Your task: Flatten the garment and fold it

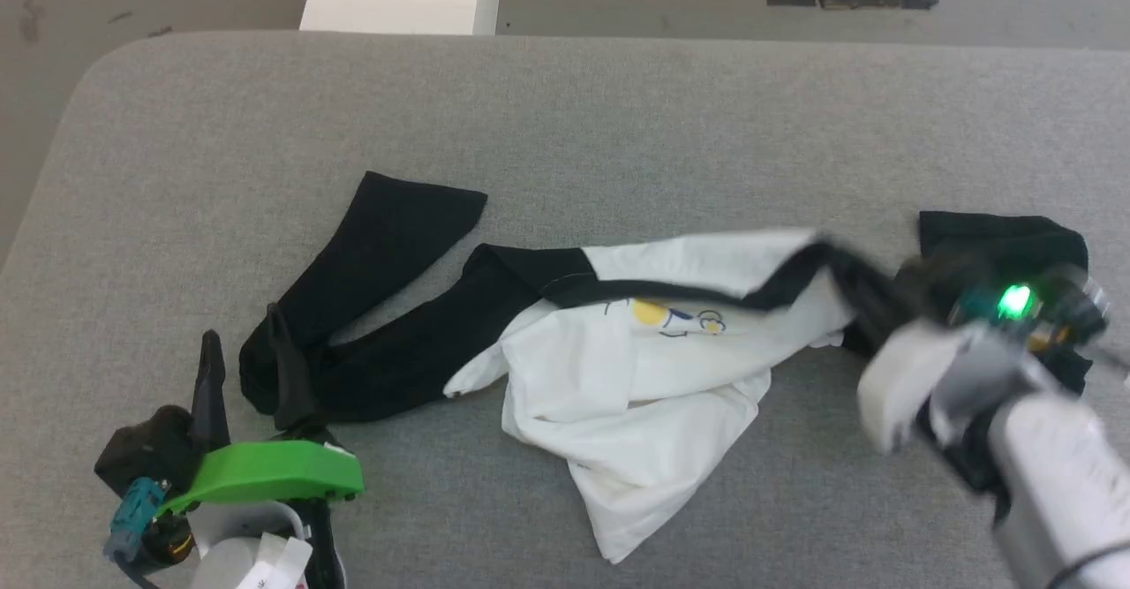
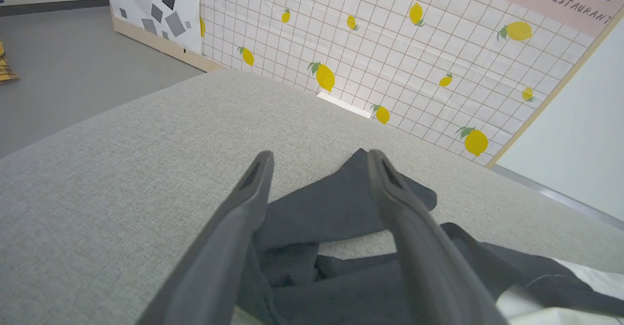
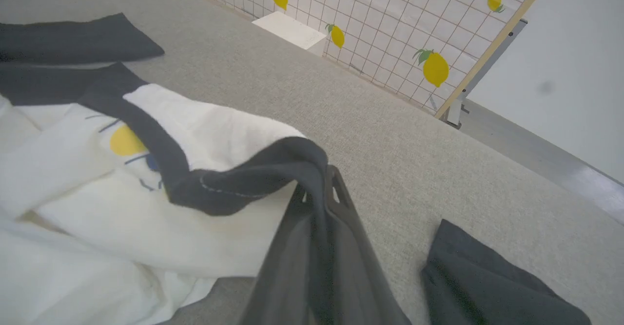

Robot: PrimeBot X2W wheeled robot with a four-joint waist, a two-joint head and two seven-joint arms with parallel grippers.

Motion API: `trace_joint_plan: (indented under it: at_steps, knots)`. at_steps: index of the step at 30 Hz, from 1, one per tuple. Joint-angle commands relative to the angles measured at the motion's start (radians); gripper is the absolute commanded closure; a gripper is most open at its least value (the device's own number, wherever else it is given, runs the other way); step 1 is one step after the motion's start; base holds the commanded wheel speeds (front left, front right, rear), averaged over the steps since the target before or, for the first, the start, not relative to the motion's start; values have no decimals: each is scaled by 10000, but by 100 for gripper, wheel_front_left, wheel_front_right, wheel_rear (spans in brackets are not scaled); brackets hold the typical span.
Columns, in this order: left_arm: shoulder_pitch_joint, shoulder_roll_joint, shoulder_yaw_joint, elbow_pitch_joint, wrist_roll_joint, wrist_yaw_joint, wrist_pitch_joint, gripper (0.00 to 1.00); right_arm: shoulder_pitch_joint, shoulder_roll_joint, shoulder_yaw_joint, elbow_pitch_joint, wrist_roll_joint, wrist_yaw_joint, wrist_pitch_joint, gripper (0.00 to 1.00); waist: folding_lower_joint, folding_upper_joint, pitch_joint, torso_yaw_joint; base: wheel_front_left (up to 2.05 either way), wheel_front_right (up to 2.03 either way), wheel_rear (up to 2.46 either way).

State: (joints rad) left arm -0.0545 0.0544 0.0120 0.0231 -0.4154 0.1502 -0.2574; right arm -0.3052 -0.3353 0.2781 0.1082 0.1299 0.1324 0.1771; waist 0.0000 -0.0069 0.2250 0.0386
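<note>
You see the garment [image 1: 636, 368] lying crumpled in the middle of the grey counter [image 1: 565, 112], with its black sleeves stretched toward either side. Your right hand [image 3: 321, 188] is pinching a black edge of it, and this edge is raised above the white cloth. Your left hand [image 2: 317, 164] is spread wide, with a black sleeve lying below its fingers.

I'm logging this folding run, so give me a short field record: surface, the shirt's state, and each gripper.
surface: grey padded tabletop
garment: crumpled, not flat; white body bunched mid-table, black sleeves trailing to either side
left gripper: open, over a black sleeve end, holding nothing
right gripper: shut on the garment's black edge, which is raised off the surface
</note>
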Motion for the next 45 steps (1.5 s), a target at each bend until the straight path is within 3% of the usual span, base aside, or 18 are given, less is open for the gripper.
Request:
trace_joint_plan:
  at_steps: [1,11,12,13,14,20,26,31,35,40,45]
  knots:
    - [-234,-39,-69,-27,-78,25,-43,0,-595,24,-193,91,337,-17,179,100,0,69,174,36,0,0,0]
    - [-1272,-40,-920,-82,-353,113,-43,0,-4581,-131,-1898,3774,1444,-17,1575,100,0,69,1586,1069,0,0,0]
    - [-1366,-40,-1037,-111,-408,153,-43,0,-4969,-67,-2309,4259,1412,-17,1551,61,0,69,1745,1209,0,0,0]
    - [-1424,-40,-1145,-146,-448,194,-43,0,-5227,-75,-2567,4652,1274,-17,1565,40,0,69,1862,1324,0,0,0]
    - [-1483,-40,-1246,-176,-482,246,-43,0,-5506,-89,-2820,5127,1054,-17,1587,0,0,69,1961,1430,0,0,0]
    - [-1580,-41,-1446,-251,-613,419,-43,0,-6297,-22,-3620,6687,174,-17,803,0,0,69,2097,1639,0,0,0]
    - [-1350,-41,-1216,-145,-403,357,-43,0,-5571,-11,-3330,6425,88,-17,-575,0,0,69,1410,1090,0,0,0]
    - [-1086,-41,-1080,46,-164,176,-43,0,-3967,224,-2999,5184,286,-17,-2053,0,0,69,539,421,0,0,0]
    - [-782,-41,-934,185,-71,14,-43,0,-2068,671,-2783,3677,235,-17,-2596,0,0,69,-84,-179,0,0,0]
    - [-466,-41,-879,295,-97,-124,-43,0,368,1522,-3489,1841,-322,-17,-2162,0,0,69,-563,-770,0,0,0]
    - [-377,-41,-858,322,-115,-187,-43,0,1640,2266,-4447,662,-1035,-17,-1402,0,0,69,-670,-1060,0,0,0]
